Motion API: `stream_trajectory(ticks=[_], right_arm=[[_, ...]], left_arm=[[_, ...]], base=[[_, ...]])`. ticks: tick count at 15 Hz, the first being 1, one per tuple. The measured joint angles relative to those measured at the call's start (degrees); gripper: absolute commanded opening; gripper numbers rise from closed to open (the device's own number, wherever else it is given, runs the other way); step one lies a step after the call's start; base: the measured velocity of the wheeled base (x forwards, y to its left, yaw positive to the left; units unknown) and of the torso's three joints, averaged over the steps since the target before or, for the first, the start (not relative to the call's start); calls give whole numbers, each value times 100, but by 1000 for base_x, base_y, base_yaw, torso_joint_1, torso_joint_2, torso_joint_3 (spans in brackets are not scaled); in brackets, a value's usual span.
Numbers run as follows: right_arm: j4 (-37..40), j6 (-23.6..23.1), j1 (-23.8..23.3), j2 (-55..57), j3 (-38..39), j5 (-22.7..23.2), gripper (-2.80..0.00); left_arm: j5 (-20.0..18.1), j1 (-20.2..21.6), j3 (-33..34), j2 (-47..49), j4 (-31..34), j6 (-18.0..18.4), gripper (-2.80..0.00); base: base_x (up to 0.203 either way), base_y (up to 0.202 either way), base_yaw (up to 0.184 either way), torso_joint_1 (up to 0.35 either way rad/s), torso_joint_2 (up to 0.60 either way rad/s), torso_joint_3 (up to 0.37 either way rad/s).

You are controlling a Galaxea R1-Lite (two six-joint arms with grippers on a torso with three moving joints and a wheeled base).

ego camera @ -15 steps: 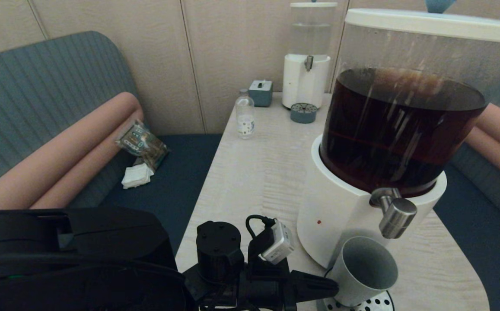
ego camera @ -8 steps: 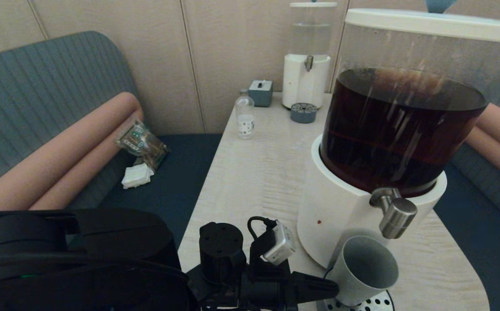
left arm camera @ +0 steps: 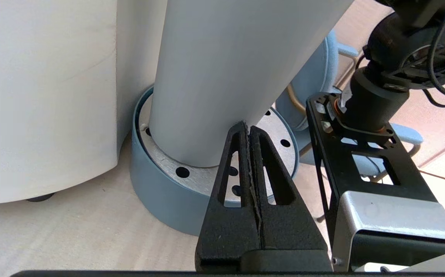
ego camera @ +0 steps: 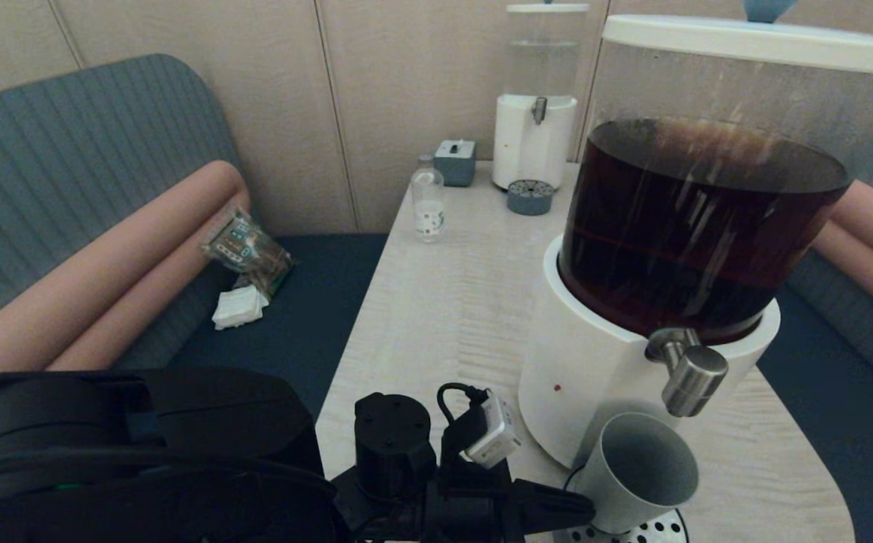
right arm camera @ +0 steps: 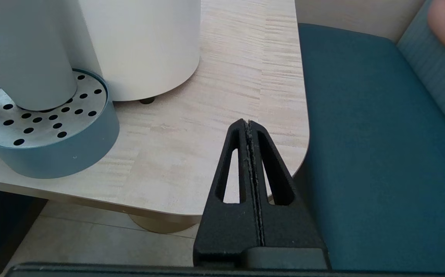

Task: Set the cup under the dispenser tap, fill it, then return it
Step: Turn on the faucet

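The grey-green cup [ego camera: 636, 471] stands on the perforated drip tray [ego camera: 651, 532] right under the brushed-steel dispenser tap [ego camera: 689, 373], and it looks slightly tilted. No liquid shows inside it. My left gripper [ego camera: 587, 507] is shut, and its closed tips rest against the lower side wall of the cup [left arm camera: 237, 69]; the left gripper [left arm camera: 248, 129] holds nothing. My right gripper [right arm camera: 248, 124] is shut and empty, hanging off the table's near right corner, apart from the cup [right arm camera: 26, 57] and the drip tray [right arm camera: 53, 154].
The big dispenser [ego camera: 632, 362] with dark brown liquid fills the right of the table [ego camera: 444, 302]. At the far end stand a small clear bottle [ego camera: 428, 207], a grey box [ego camera: 455, 161] and a small clear-liquid dispenser [ego camera: 534, 143]. Blue benches flank the table.
My left arm has crept a little to the right, and the cup's rim has shifted slightly right with it. The tap and dispenser are unchanged.
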Motion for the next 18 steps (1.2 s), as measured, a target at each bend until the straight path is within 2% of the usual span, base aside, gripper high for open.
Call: stream_trajectory(ticks=[8,10,12,14,16,18], right_arm=[[2,-2,0,0,0,4,-280],[1,-2,0,0,0,4,-280],[2,-7,0,0,0,4,-280],[0,-10,0,0,0,4,-280],[0,-11,0,0,0,4,-280],[1,-11,2,0,0,4,-280]], left_arm=[[41,-5,527,-435,0,-10,-280],[236,6,876,-768,1,-48,-280],[583,33,1191,-1227,5,-176,-280],[1130,59,1398,-1933,4,-419,-280],[1936,167,1485,-2782,0,-744,-280],[2706,678,1475,-3626,0,-1032,-280]], base=[[0,0,0,0,0,0],[0,0,0,0,0,0],[0,0,0,0,0,0],[0,0,0,0,0,0],[0,0,0,0,0,0],[0,0,0,0,0,0]])
